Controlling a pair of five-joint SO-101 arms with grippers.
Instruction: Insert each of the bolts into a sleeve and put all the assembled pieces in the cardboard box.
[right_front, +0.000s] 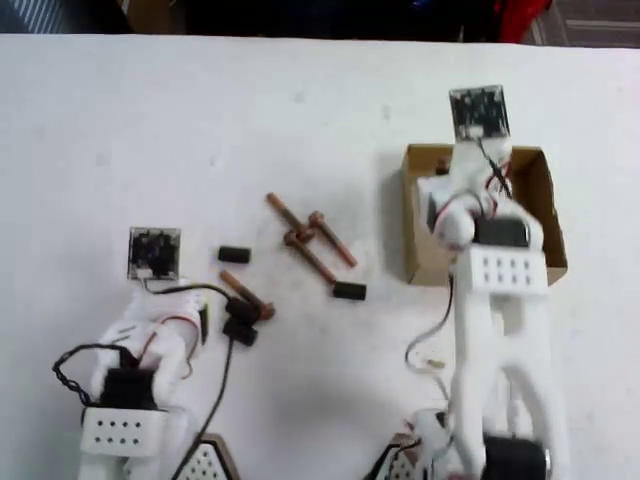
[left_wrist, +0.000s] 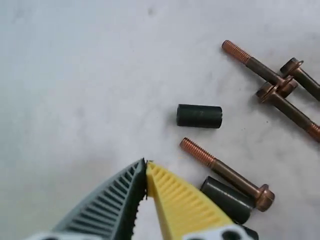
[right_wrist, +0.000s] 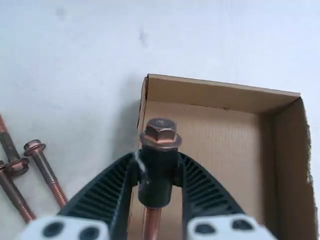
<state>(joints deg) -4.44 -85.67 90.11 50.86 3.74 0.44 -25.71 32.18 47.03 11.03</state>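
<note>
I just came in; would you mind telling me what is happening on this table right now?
The right gripper is shut on a black cylindrical sleeve with a copper-coloured hex bolt pushed through it, holding that piece over the brown cardboard box. The left gripper is shut and empty, over the white table beside the parts not yet assembled: four loose copper bolts and a few loose black sleeves.

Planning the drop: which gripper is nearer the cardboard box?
Right. The right gripper holds a sleeved bolt over the cardboard box; the left gripper is away by loose bolts.
</note>
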